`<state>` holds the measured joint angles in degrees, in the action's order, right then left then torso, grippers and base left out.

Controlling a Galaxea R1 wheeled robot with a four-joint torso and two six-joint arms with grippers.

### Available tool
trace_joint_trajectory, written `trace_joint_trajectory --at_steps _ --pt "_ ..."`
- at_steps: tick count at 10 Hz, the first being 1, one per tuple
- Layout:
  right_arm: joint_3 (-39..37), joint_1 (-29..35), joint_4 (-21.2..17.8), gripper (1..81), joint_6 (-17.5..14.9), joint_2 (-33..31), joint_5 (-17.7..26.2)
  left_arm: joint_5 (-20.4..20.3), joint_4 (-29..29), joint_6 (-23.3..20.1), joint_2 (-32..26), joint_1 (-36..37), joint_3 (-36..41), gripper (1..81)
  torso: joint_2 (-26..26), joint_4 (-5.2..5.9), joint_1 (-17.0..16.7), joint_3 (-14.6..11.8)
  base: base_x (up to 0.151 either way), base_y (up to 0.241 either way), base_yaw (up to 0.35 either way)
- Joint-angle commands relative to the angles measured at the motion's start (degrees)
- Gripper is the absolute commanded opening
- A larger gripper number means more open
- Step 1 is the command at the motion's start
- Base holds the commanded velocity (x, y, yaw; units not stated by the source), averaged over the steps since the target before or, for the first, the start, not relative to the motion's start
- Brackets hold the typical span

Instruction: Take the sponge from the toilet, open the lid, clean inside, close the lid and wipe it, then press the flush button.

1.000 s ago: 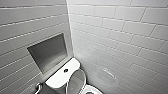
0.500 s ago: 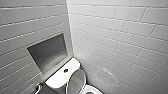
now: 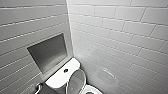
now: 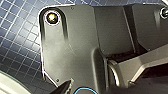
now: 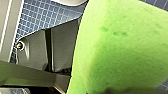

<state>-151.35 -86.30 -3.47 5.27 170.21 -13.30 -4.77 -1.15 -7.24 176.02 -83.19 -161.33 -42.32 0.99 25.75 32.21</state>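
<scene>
The white toilet (image 3: 58, 79) stands in the corner of the room, low in the head view. Its flush button (image 3: 66, 70) is a small dark disc in the middle of the flat tank top. The lid (image 3: 76, 81) is raised, leaning back toward the tank, and a bit of the bowl rim (image 3: 90, 90) shows below it. The bright green sponge (image 5: 120, 50) looms large in the right wrist view, with my right gripper shut on it. In the left wrist view, a white curved edge of the toilet (image 4: 10, 85) lies beside dark blue floor tiles (image 4: 20, 37). My left gripper is open and holds nothing.
Grey tiled walls meet in a corner behind the tank. A recessed niche (image 3: 48, 52) is set into the left wall just above the tank. A chrome fitting (image 3: 38, 87) sits on the wall to the left of the toilet.
</scene>
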Motion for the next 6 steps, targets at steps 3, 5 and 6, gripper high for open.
trace_joint_trajectory --at_steps 3,5,6 --pt "22.32 12.41 -0.48 1.0 -0.52 -16.17 2.05 3.8 0.18 -0.49 0.13 0.52 -0.04 81.1 0.0 0.0 0.0 0.0 0.0 0.0 0.0" --pt "24.0 17.5 -1.09 1.0 -0.43 -18.38 2.23 3.8 0.27 -0.58 0.13 0.17 0.05 81.1 0.0 0.0 0.0 0.0 0.0 0.0 0.0" --pt "24.09 19.61 -1.27 1.0 -0.43 -18.74 2.49 3.8 0.27 -0.58 0.13 0.17 0.05 81.1 0.0 0.0 0.0 0.0 0.0 0.0 0.0"
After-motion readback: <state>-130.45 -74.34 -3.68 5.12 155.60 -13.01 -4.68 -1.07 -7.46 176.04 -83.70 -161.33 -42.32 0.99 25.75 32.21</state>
